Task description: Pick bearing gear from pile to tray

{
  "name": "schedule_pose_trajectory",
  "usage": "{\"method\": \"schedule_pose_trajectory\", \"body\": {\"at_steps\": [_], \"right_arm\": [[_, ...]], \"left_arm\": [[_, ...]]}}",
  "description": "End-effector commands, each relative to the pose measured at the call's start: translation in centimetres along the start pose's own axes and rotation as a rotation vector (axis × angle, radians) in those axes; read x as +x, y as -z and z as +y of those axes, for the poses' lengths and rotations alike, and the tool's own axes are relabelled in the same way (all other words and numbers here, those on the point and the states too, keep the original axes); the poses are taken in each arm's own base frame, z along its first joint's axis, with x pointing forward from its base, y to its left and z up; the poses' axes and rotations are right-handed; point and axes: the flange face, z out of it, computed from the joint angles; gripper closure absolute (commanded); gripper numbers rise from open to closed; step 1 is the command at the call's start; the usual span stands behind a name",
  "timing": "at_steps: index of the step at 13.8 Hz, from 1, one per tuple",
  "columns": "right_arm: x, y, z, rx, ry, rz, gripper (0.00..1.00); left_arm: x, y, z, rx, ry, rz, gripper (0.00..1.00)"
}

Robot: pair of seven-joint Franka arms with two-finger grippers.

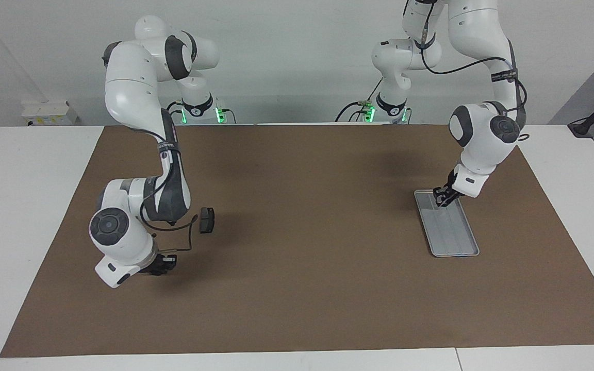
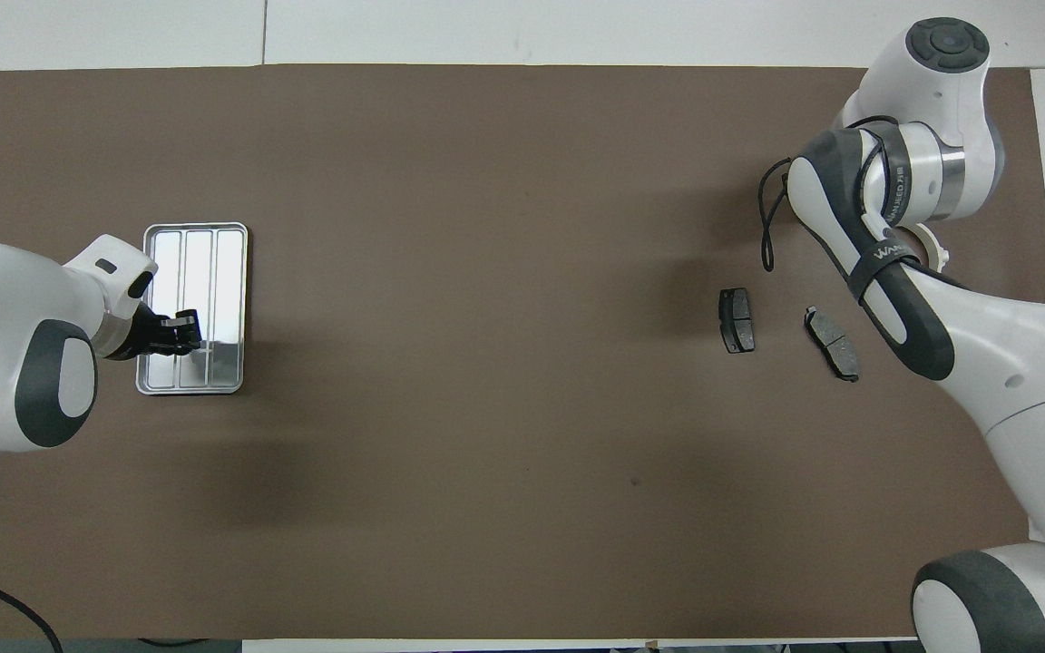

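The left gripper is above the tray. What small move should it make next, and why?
Probably release right there. The left gripper hangs low over the tray, at its end nearer to the robots, inside the rim, so a gear would land in it. No gear can be made out. The right gripper is low by a brake pad.
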Motion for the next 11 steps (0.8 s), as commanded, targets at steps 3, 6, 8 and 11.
{"method": "schedule_pose_trajectory", "body": {"at_steps": [3, 6, 8, 11], "right_arm": [[-0.2, -0.7, 1.1, -0.002, 0.022, -0.02, 0.96], [-0.5, -0.5, 0.8, -0.003, 0.024, -0.047, 1.0], [-0.4, 1.4, -0.3, -0.005, 0.017, -0.061, 1.0], [-0.6, 4.1, -6.7, 0.045, -0.105, -0.084, 1.0]], "left_arm": [[-1.4, -0.6, -0.2, 0.001, -0.02, 0.031, 1.0], [-1.3, -1.0, -0.1, 0.0, -0.024, 0.042, 1.0], [-1.4, -1.1, -0.1, 0.001, -0.027, 0.037, 1.0], [-1.9, -1.9, -0.2, 0.003, -0.03, 0.022, 1.0]]}}
